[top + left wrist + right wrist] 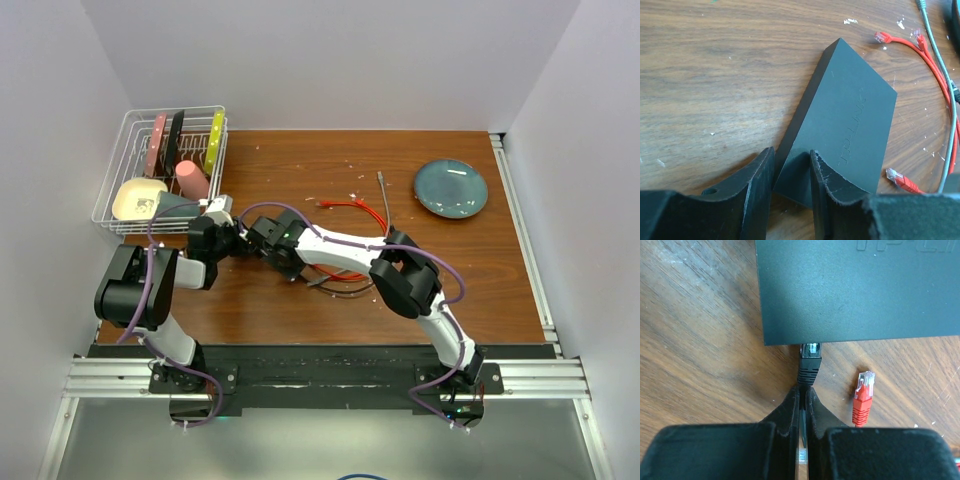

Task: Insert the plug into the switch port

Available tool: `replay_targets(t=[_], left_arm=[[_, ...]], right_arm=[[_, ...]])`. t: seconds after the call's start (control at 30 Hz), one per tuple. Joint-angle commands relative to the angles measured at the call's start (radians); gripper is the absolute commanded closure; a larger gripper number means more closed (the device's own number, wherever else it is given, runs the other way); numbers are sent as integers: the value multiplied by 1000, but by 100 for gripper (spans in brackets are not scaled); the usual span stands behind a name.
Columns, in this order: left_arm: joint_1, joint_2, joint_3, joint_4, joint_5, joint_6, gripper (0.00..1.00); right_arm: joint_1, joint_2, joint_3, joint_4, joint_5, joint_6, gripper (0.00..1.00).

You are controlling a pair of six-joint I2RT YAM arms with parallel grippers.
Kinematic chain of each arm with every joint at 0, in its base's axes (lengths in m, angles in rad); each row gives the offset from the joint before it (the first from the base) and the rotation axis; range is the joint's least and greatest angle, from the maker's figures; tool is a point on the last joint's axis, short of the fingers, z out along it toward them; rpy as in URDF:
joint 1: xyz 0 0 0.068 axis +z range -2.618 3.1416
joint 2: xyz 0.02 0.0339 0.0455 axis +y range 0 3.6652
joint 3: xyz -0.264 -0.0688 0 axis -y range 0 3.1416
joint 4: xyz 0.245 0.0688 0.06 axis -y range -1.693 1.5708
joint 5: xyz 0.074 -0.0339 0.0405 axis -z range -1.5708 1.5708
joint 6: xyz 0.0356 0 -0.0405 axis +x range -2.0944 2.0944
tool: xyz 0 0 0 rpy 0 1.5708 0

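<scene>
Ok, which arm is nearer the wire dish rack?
Left. The left arm ends beside the near-right corner of the dish rack; the right arm reaches in from further right, beyond it.

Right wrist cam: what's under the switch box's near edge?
The black plug has its clear tip just under the edge of the switch box; the right gripper pinches its tail. The port is hidden beneath the box top, so depth can't be told. A red plug lies beside, apart.

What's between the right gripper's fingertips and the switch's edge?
Only the black plug, pinched at its tail by the right gripper, its tip at the black switch box's edge. Right wrist view; the red plug lies aside.
</scene>
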Motion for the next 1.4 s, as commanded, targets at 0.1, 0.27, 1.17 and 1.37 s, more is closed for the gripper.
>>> replay_targets(t=[0.1, 0.27, 1.17, 1.37], left_arm=[[-120, 37, -22, -68, 276, -53, 83], [-123, 58, -20, -59, 288, -59, 87], [-127, 46, -16, -111, 236, -45, 93], [-105, 42, -16, -133, 210, -56, 90]], right_arm=[[8, 117, 91, 369, -101, -14, 100], [7, 119, 99, 399, -87, -15, 100], [7, 24, -167, 403, -127, 101, 100], [5, -21, -234, 359, -139, 121, 100]])
